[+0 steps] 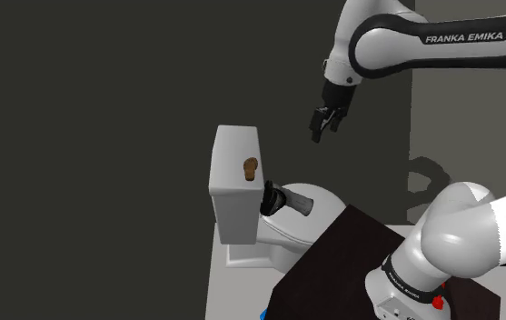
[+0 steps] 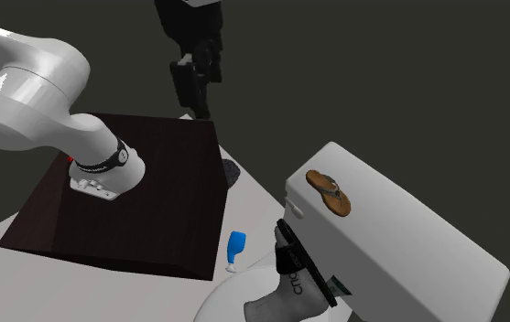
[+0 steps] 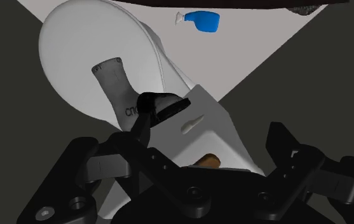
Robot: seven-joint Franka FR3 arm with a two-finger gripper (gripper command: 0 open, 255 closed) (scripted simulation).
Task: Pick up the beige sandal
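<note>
Spread hand (image 3: 211, 127) over 1 toilet (image 2: 399, 233) bearing 1 brown sandal (image 2: 328, 192).

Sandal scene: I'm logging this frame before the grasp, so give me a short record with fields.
sandal: tan-brown, lying flat on the tank lid
gripper: in the air, apart from the sandal, jaws open
shoe: grey and black, on the toilet lid, by the tank front
blue item: on the floor between stand and toilet

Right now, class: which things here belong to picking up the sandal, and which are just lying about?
Job: brown sandal on the toilet tank; open gripper.
Lying about: grey sandal with black strap; blue bottle.
</note>
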